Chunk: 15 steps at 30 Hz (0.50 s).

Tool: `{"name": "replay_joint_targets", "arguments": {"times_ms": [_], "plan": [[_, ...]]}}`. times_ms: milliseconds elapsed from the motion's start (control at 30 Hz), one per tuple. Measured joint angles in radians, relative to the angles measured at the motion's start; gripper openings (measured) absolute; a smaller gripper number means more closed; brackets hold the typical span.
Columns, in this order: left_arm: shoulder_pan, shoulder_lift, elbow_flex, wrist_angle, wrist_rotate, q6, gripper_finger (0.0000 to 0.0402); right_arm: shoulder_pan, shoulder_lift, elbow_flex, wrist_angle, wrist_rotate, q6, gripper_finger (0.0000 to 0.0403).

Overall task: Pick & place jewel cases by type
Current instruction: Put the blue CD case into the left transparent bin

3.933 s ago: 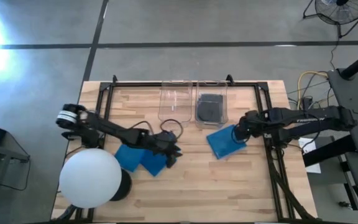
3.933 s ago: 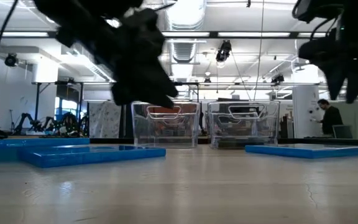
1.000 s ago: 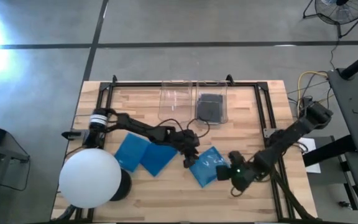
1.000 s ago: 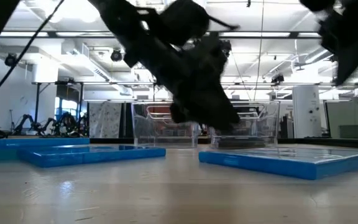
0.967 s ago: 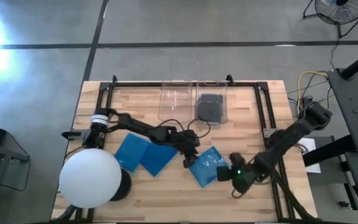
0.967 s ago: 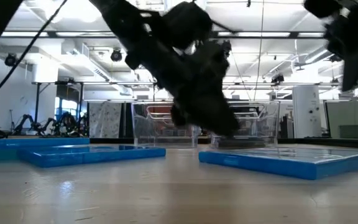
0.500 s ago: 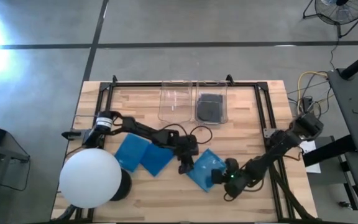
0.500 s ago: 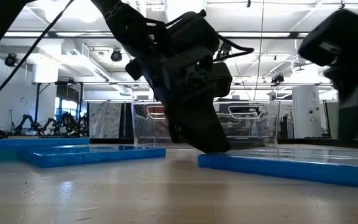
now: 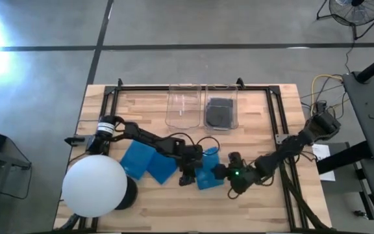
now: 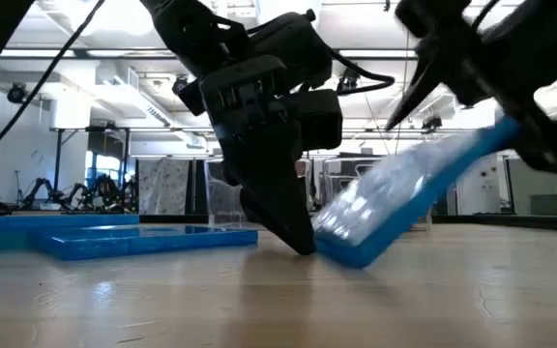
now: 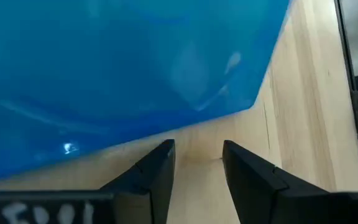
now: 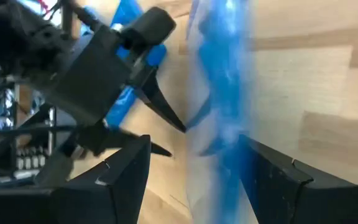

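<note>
A bright blue jewel case stands tilted between my two grippers, its low edge on the table and its far end raised. My left gripper is open a little and points down at that low edge. My right gripper is open around the raised edge. Two more blue cases lie flat to the left. A dark case lies in the right clear bin. My left gripper stands with its fingertips on the table against the blue case's low edge, coming from above and slanting. My right gripper has the case's raised edge between its spread fingers; the edge leans on one finger, the other stands apart. It comes slanting down from the table's right.
Two clear bins stand at the far middle of the table. A large white sphere sits at the near left corner. A black frame borders the table. Bare wood lies along the near edge.
My right gripper has moved toward the table's left, pushing the blue case along the table against my left gripper. The case's right edge has tipped up while its left edge stays on the table. My left gripper has shifted slightly toward the near edge.
</note>
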Motion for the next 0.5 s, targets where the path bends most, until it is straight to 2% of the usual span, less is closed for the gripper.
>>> {"name": "replay_joint_targets", "arguments": {"times_ms": [67,167,333,400,500], "plan": [[0.000,0.000,-0.012,0.010,-0.005,-0.004,0.0125,-0.012,-0.014,-0.008,0.025,-0.006,-0.078,0.0225],[0.000,0.000,-0.025,0.023,-0.014,-0.025,0.0125,-0.044,-0.006,-0.006,0.113,-0.079,-0.180,0.0226],[-0.001,-0.018,-0.029,0.038,-0.037,-0.067,0.0125,-0.076,0.041,-0.005,0.131,-0.232,-0.163,0.0221],[-0.003,-0.038,-0.033,0.051,-0.081,-0.072,0.0125,-0.080,0.049,-0.005,0.146,-0.300,-0.166,0.0211],[-0.011,-0.095,-0.054,0.060,-0.182,-0.059,0.0125,-0.081,0.053,-0.004,0.144,-0.347,-0.166,0.0180]]}}
